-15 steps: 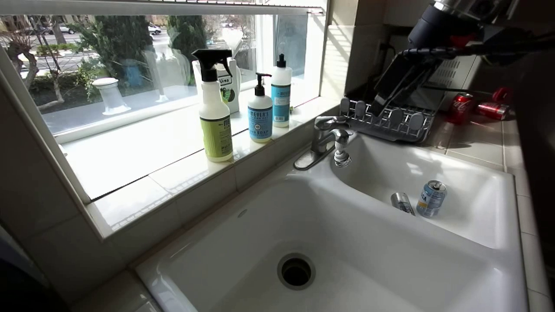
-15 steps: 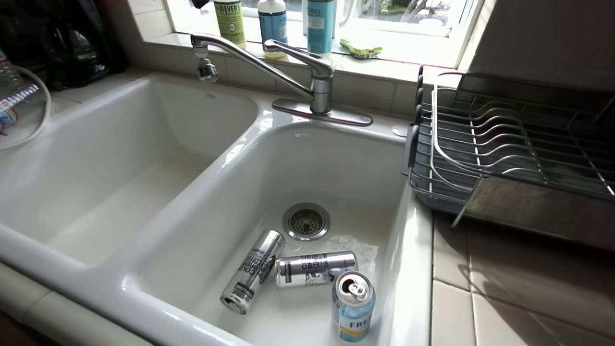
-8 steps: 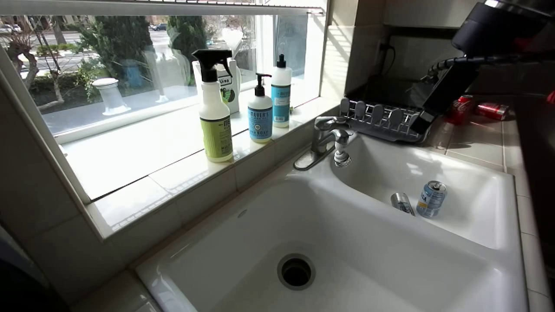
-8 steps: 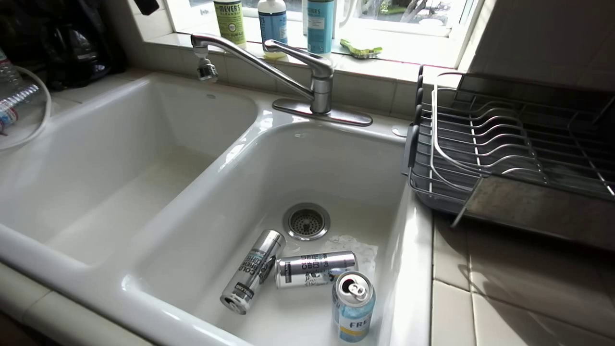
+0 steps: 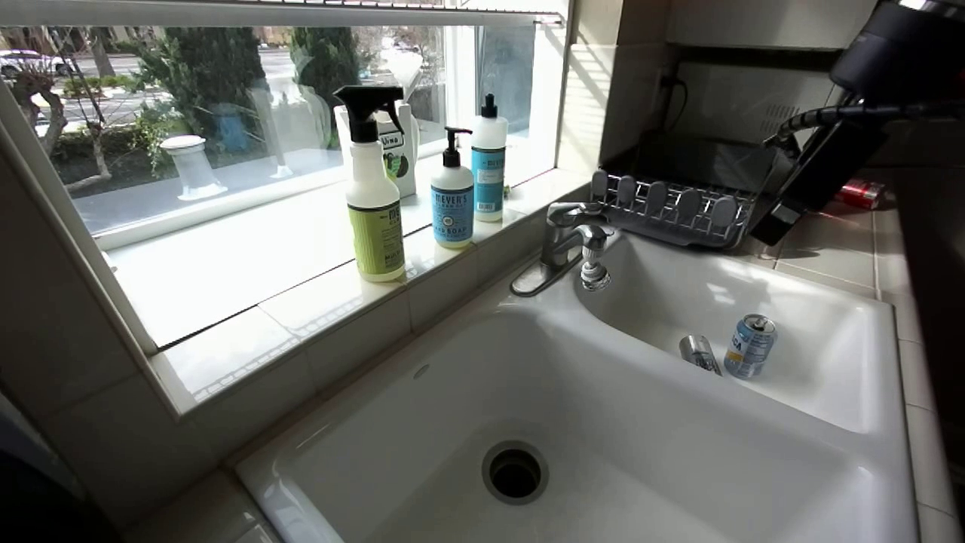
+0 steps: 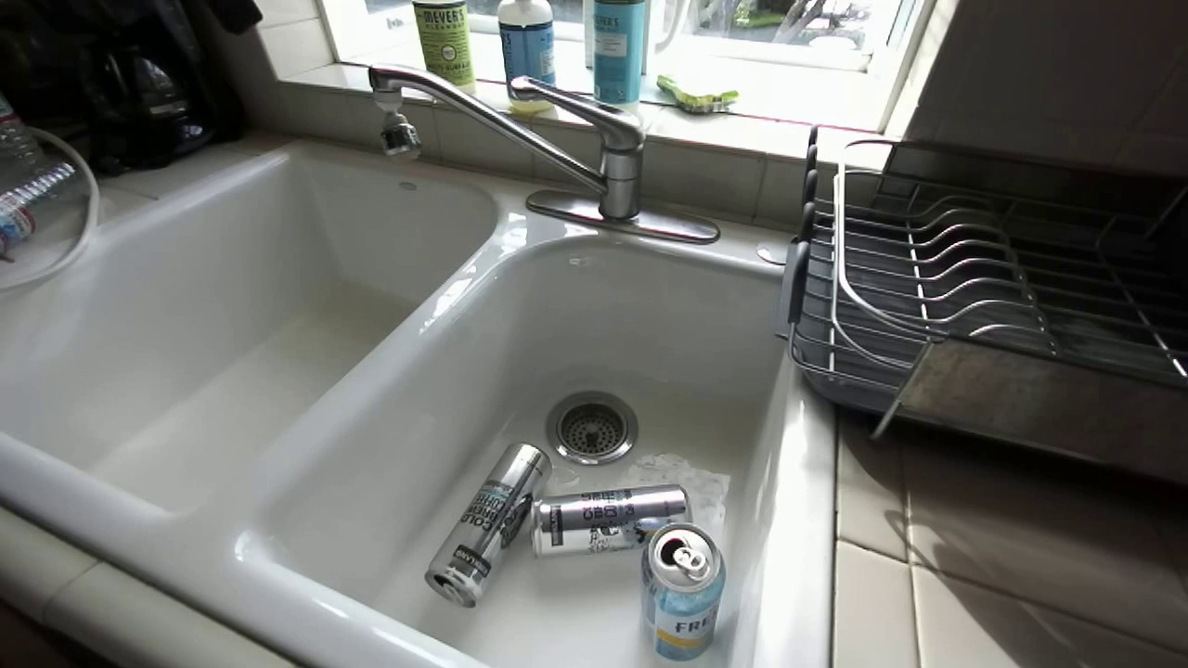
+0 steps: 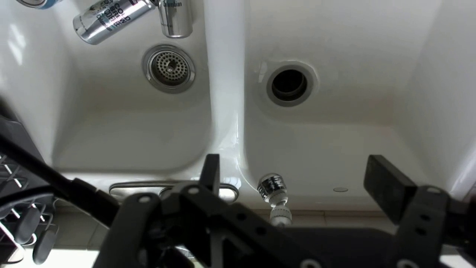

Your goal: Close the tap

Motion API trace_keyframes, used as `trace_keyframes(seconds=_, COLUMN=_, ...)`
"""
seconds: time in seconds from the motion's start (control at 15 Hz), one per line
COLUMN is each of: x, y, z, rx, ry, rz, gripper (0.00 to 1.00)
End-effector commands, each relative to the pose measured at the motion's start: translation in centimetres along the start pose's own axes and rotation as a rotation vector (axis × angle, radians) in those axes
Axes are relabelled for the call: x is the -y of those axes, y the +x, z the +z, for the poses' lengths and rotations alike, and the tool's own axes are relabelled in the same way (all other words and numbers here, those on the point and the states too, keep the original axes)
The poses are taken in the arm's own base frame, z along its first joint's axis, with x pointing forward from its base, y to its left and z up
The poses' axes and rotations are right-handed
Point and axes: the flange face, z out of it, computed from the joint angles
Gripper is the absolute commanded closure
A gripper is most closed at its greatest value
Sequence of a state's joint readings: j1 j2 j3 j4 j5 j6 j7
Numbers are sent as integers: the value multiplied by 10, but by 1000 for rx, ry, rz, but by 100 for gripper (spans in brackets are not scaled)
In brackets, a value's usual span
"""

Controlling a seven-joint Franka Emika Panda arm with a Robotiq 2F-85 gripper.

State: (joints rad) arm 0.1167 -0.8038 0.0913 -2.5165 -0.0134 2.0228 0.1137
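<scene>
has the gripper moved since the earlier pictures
Yes: in an exterior view, the gripper shifted rightward, from overlapping the dish rack to its right edge.

In the wrist view, fingers (image 7: 388,190) hide much of the tap (image 7: 274,191); the top edge crops a blue can (image 7: 37,3).

the tap (image 6: 620,172) is silver chrome. behind the tap, the spray bottle (image 5: 377,222) has a black nozzle, a whitish neck and a lime-green label; the soap bottle (image 5: 452,211) has a black pump and a blue label; the black-capped bottle (image 5: 488,170) is white above, turquoise below. below the tap, the sink (image 7: 225,74) is glossy white and its strainer (image 6: 592,431) silver, speckled with dark holes. two cans (image 6: 489,526) there are silver with black lettering; a third can (image 6: 687,608) is pale blue, white and yellow under a silver top. beside the tap, the dish rack (image 5: 671,226) is silver and dark grey. the end effector (image 7: 297,176) is black.
</scene>
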Motion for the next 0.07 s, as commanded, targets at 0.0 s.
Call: trace_keyframes(seconds=0.0, x=0, y=0, z=0, rx=1, ry=0, rz=-1, gripper=0)
